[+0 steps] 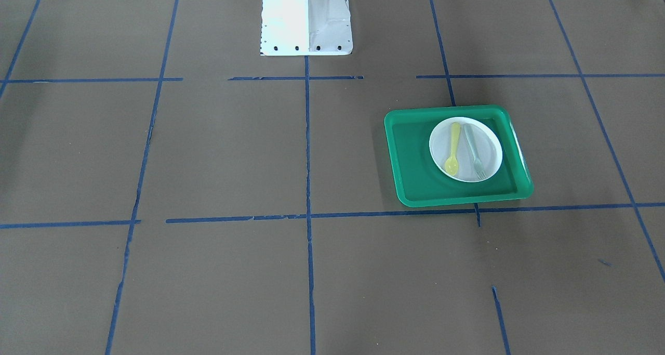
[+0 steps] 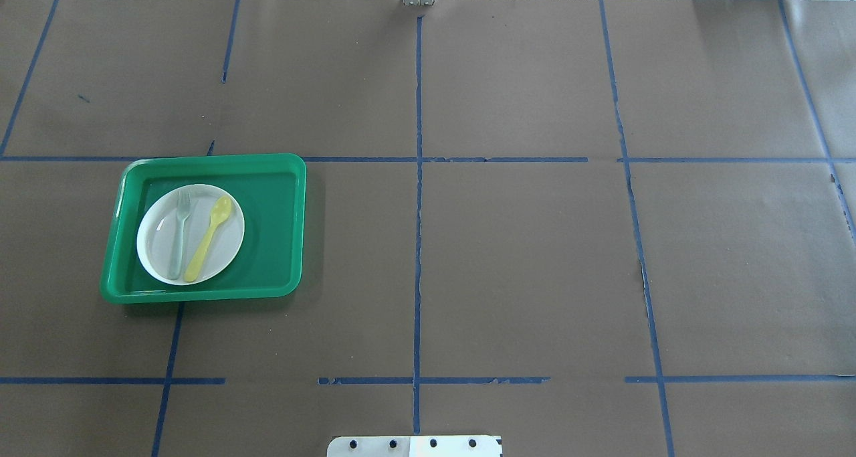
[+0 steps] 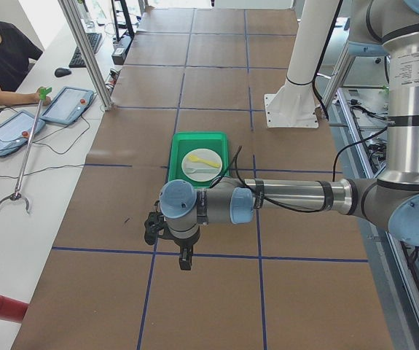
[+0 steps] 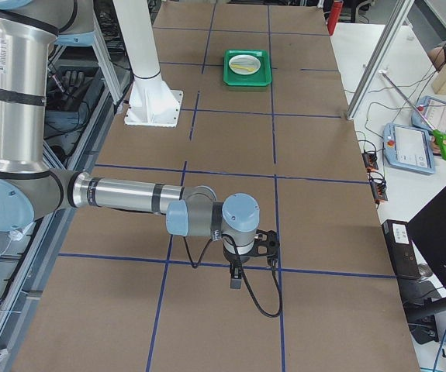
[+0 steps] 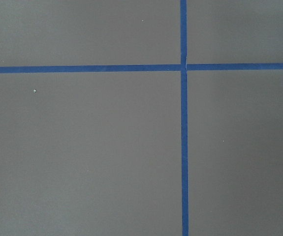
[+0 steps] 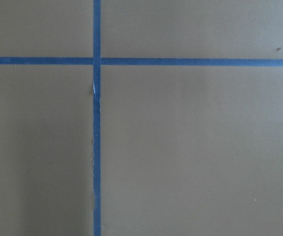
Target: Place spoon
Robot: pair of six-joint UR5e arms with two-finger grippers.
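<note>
Spoon (image 2: 208, 237) on plate (image 2: 155, 246), seemingly just clear of fork (image 2: 179, 237)

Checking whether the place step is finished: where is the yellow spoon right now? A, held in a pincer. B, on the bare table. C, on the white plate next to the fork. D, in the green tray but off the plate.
C: the spoon lies on the white plate beside the fork, inside the green tray.
</note>
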